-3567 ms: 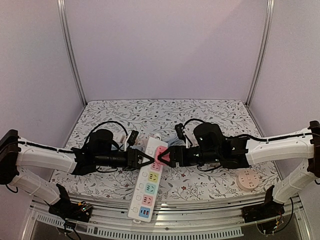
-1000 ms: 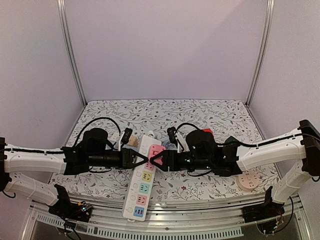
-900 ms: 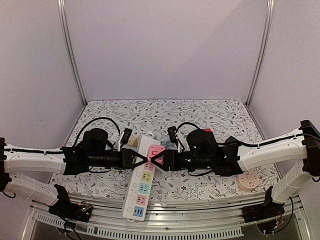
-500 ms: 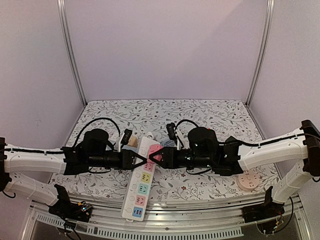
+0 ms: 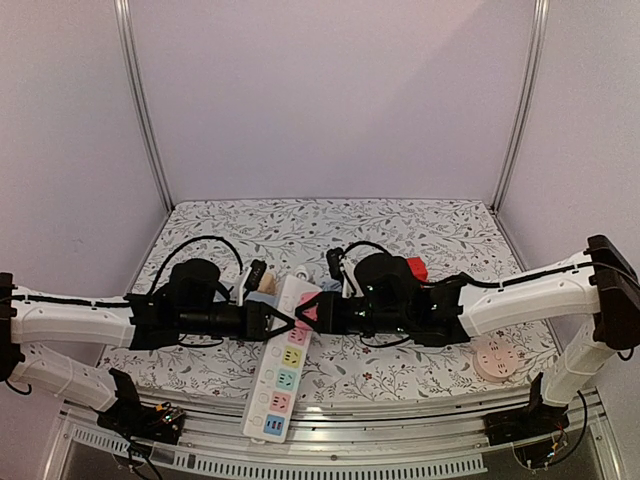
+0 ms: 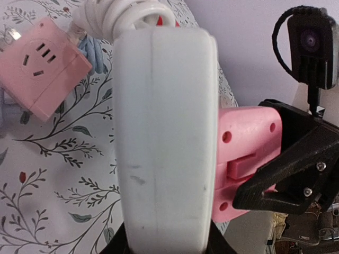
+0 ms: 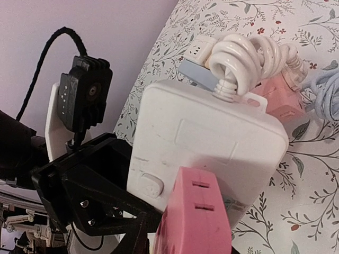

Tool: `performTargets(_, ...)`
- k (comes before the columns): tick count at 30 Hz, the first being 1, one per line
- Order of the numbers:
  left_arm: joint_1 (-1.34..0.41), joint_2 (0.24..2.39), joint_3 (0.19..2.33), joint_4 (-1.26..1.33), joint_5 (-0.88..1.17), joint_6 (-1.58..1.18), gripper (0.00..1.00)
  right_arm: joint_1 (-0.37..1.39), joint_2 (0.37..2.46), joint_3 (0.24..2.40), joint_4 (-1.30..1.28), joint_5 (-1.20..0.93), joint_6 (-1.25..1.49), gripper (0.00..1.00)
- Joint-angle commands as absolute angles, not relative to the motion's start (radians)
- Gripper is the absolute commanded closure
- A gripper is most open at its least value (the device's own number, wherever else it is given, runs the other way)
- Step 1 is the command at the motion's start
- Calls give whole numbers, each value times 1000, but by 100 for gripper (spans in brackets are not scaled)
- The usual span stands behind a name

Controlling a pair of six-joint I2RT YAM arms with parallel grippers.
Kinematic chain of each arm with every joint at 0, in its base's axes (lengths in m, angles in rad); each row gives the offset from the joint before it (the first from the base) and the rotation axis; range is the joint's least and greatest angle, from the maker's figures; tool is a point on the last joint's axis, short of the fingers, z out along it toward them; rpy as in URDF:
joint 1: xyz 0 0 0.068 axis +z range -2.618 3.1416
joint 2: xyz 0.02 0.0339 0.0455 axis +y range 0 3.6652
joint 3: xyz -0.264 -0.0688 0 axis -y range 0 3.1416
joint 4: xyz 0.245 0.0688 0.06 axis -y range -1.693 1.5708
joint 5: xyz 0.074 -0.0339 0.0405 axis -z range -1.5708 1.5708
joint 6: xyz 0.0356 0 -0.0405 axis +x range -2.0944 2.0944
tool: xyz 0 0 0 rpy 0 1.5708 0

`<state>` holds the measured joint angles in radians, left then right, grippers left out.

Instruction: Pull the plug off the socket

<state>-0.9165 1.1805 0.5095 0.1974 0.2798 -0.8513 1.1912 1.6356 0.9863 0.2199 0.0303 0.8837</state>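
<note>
From above, the power strip (image 5: pixel 283 385) is held on a slant just below the middle of the frame, above the flower-patterned table (image 5: pixel 300 225). It is a long white bar with a row of coloured sockets: yellow, pale green, salmon and blue toward its near end. The plug (image 5: pixel 309 312) is a pink block sitting at the strip's far end. The left gripper (image 5: pixel 284 320) reaches in from the left and the right gripper (image 5: pixel 320 313) from the right, and their black tips meet at that end. A red object (image 5: pixel 416 270) shows behind the right arm, and a round beige disc (image 5: pixel 495 360) lies at the lower right.

In the left wrist view the white strip fills the middle, seen end-on. The left gripper is clamped on it, its dark fingers (image 6: pixel 117 248) showing on either side at the bottom edge. The plug is at middle right, pressed against the strip's right face. It is glossy pink with small round holes and a raised rectangular step. A black finger of the right gripper lies over its right end. A second pink adapter (image 6: pixel 37 66) rests on the table at the upper left, and a coiled white cable (image 6: pixel 132 10) sits at the top.

In the right wrist view the plug rises from the bottom centre, two slots on its top face, gripped by the right gripper and set against the strip's rounded white end. I cannot tell whether its prongs are seated. The cable coil sits at the upper right, and a blue-grey cable (image 7: pixel 324 90) is at the right edge.
</note>
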Motion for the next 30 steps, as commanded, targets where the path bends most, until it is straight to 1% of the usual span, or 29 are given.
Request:
performTargets(1,-939,1173,532,343,279,-806,82,1188,1665,1030,144,80,920,72)
performTargets(4,-947,1173,536,324,265,-794,82,1179,1676,1031,140,79,946,76)
performTargets(5,-949,1173,538,316,259,-791,82,1177,1680,1031,134,81,954,79)
performTargets(7,-955,1175,540,306,248,-782,82,1169,1691,1033,135,75,974,83)
performTargets(11,-965,1182,552,270,215,-767,83,1165,1716,1050,135,58,992,85)
performTargets(14,-976,1192,567,250,190,-754,85,1163,1733,1065,135,52,994,87)
performTargets(20,-994,1198,577,241,137,-744,86,1163,1748,1061,137,70,1014,100)
performTargets(23,-998,1196,568,258,106,-766,88,1155,1747,1042,146,80,1043,100)
performTargets(30,-1000,1194,515,344,56,-856,89,1128,1716,953,261,77,1134,100)
